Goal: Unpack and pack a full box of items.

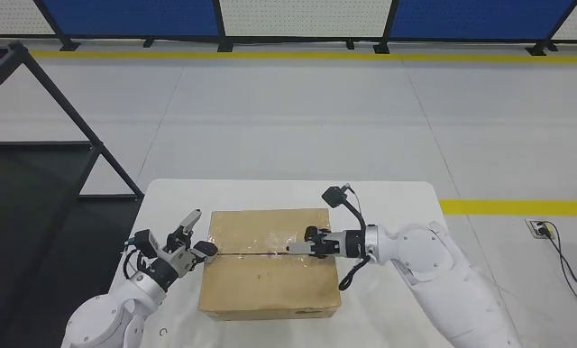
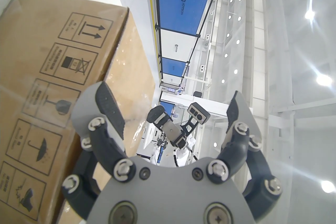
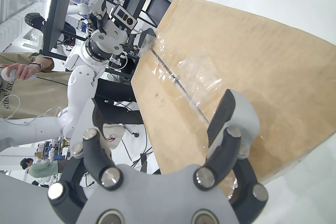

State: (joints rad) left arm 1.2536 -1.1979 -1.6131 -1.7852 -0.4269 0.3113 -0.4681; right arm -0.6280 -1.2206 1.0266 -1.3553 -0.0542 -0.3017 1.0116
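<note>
Left gripper (image 1: 199,235), grey metal with black rubber pads, spreads wide near the white tabletop's (image 1: 397,199) left edge, one pad touching the end of a closed brown cardboard box (image 1: 270,285). Right gripper (image 1: 296,249), fingers also apart, sets a pad at the crinkled clear tape (image 3: 183,80) sealing the box's centre seam, mid-tabletop

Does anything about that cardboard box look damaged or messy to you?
Yes: the clear tape along the top seam of the cardboard box is crumpled and bunched rather than lying flat. The box itself looks undented, with its flaps closed, and it sits on the white table.
</note>
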